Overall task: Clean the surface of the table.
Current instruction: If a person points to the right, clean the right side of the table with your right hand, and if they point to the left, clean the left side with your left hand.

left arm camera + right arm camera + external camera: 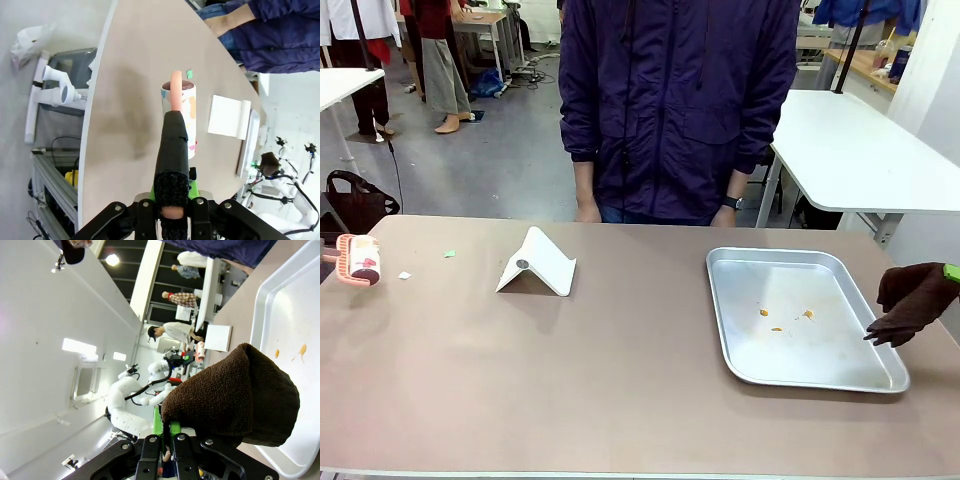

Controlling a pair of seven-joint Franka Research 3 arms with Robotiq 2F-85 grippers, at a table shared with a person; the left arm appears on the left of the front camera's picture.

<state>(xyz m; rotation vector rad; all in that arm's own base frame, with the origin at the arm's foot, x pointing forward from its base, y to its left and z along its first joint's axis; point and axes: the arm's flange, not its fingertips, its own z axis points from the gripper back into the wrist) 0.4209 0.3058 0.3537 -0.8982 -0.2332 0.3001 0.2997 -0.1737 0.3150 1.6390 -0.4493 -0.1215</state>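
The table (620, 380) has a matte brownish top. At its left end a pink lint roller (360, 262) hovers near the surface, beside a green scrap (449, 254) and a white scrap (404, 274). In the left wrist view my left gripper (172, 202) is shut on the lint roller's pink handle (172, 150), with the roller head (183, 112) above the table (135, 60). At the right edge my right gripper (951, 274) is shut on a bunched brown cloth (912, 302), held just past the tray's right rim. The right wrist view shows the brown cloth (235, 395) in that gripper (167, 432).
A silver metal tray (740, 330) lies right of centre with a few orange crumbs (807, 314) in it. A white folded card (537, 262) stands left of centre. A person in a dark jacket (670, 100) stands at the far edge, hands hanging down by it.
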